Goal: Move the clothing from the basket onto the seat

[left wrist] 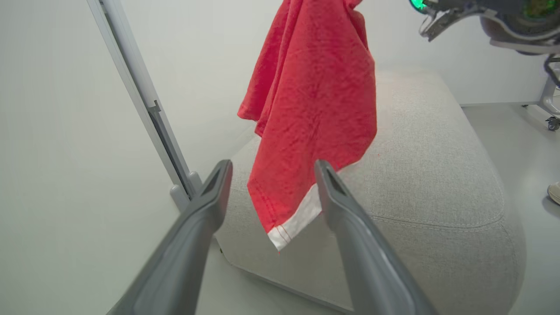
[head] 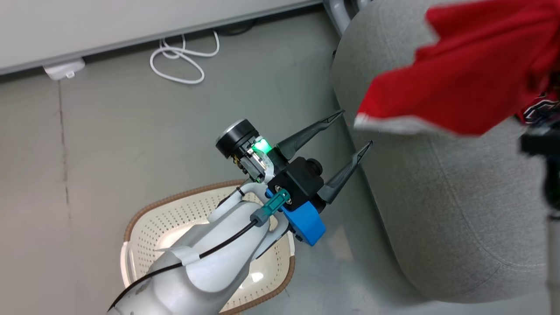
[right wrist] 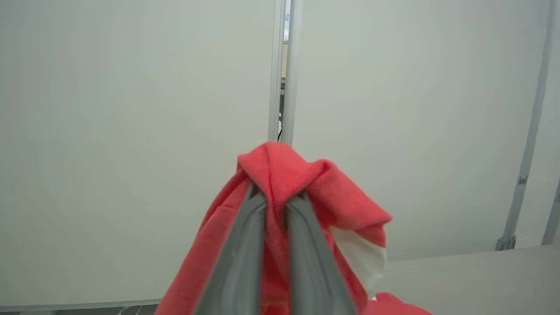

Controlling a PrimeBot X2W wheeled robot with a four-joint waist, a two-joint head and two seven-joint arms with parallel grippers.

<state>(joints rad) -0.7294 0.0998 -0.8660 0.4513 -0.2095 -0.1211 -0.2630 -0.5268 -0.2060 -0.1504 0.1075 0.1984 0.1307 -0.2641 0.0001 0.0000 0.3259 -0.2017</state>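
A red garment with white trim (head: pixel 472 74) hangs in the air over the grey seat (head: pixel 437 197). My right gripper (right wrist: pixel 275 192) is shut on a bunched fold at the top of the garment (right wrist: pixel 306 179). A patch of black-and-white print (head: pixel 539 109) shows beside it at the right edge. My left gripper (head: pixel 355 127) is open and empty beside the seat's near edge, above the floor. In the left wrist view the left gripper (left wrist: pixel 273 165) frames the garment's (left wrist: pixel 315 100) white-hemmed corner, which hangs farther off over the seat (left wrist: pixel 428 175). The cream basket (head: pixel 146 227) stands on the floor, partly hidden by my left forearm.
A coiled white cable (head: pixel 179 57) and a white adapter (head: pixel 63 70) lie on the floor by the wall. A metal post (left wrist: pixel 144 109) stands behind the seat. A caster wheel (left wrist: pixel 552 124) and a shoe (left wrist: pixel 554 192) show at the right edge.
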